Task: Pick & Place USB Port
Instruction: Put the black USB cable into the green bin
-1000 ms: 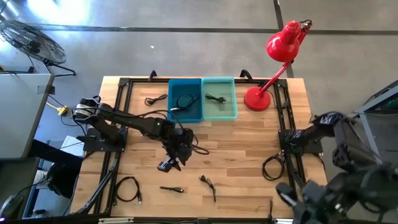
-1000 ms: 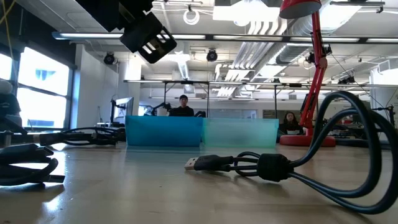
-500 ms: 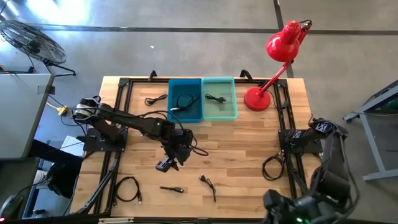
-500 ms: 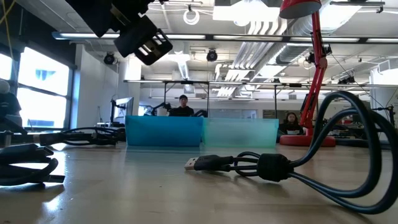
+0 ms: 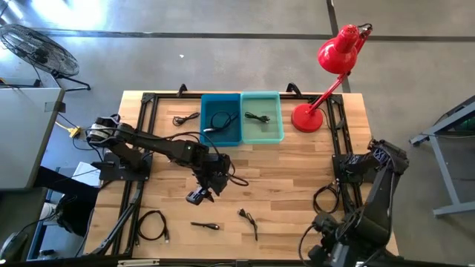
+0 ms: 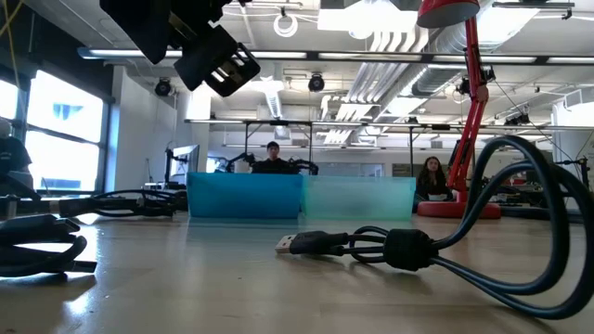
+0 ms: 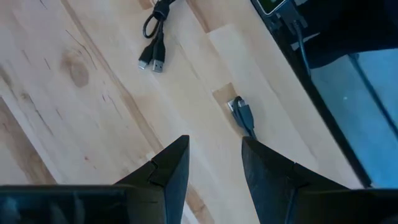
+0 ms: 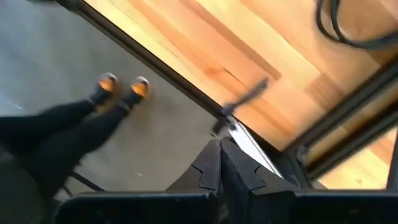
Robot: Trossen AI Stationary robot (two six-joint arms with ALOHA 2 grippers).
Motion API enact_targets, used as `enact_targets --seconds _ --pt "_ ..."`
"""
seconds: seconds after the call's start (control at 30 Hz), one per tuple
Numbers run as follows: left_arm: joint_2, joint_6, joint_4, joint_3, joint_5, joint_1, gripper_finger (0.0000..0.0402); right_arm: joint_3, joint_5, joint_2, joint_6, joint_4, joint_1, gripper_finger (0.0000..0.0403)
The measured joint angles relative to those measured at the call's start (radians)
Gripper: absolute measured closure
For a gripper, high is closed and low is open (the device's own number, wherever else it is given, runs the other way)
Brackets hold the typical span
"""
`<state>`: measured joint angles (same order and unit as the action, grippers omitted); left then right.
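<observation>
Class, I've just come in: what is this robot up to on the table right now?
The left hand hangs open and empty above the middle of the wooden table, over loose cables. The blue bin and the green bin each hold a cable already. The right hand is shut, off the table's front right corner.

The left arm (image 5: 152,144) reached from the left side of the high view toward the middle of the frame. Its gripper (image 5: 198,196) pointed down, just below the middle. In the low view that gripper (image 6: 215,63) hung in the upper left of the frame. Its two fingers (image 7: 166,171) stood apart with a gap between them.

The right arm (image 5: 375,194) was bent at the lower right of the high view, and it ran down to the bottom edge. Its gripper (image 8: 220,163) had both fingers pressed together.
</observation>
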<state>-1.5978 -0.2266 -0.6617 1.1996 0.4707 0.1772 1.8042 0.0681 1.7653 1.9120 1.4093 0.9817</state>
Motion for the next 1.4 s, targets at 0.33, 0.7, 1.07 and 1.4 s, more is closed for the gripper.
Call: enact_targets --seconds 0.33,0.7,1.07,1.4 --pt "0.000 -0.016 -0.017 0.000 -0.070 0.000 0.0257 -0.186 0.191 0.000 -0.164 -0.266 -0.033 0.0402" --pt "0.000 -0.016 -0.019 0.000 -0.100 0.000 0.0257 -0.329 0.337 0.000 -0.317 -0.492 -0.068 0.0402" --pt "0.000 -0.013 -0.049 0.000 -0.146 0.000 0.0257 -0.336 0.202 -0.013 -0.319 -0.370 -0.086 0.0402" --pt "0.000 -0.038 -0.060 0.000 -0.177 0.000 0.0257 -0.336 0.165 -0.013 -0.366 -0.374 -0.085 0.0344"
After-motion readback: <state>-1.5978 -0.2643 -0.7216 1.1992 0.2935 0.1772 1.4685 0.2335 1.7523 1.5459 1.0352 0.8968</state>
